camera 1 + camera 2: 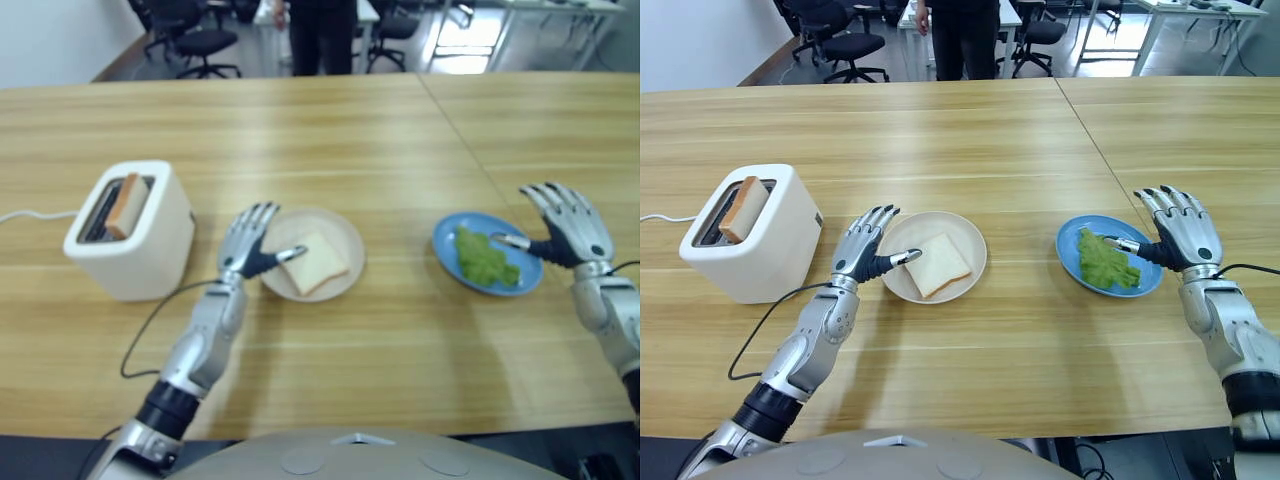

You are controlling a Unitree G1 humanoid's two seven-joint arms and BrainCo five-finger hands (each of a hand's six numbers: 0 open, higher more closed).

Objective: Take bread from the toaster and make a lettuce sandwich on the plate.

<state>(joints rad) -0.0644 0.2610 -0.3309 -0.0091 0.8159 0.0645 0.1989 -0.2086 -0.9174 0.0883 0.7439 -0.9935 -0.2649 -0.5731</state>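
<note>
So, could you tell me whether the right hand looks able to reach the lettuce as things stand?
Probably yes: the right hand sits open beside the blue plate, its thumb tip by the lettuce, with nothing between them.

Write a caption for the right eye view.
Bread slice on beige plate, second slice in toaster, lettuce on blue plate; left hand beside bread, right hand beside lettuce.

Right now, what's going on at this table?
One slice of white bread lies on the round beige plate, and the robot's left hand is open at that plate's left rim. A second slice stands in the white toaster. The right hand is open beside the blue plate of green lettuce. No lettuce on the bread yet.
</note>
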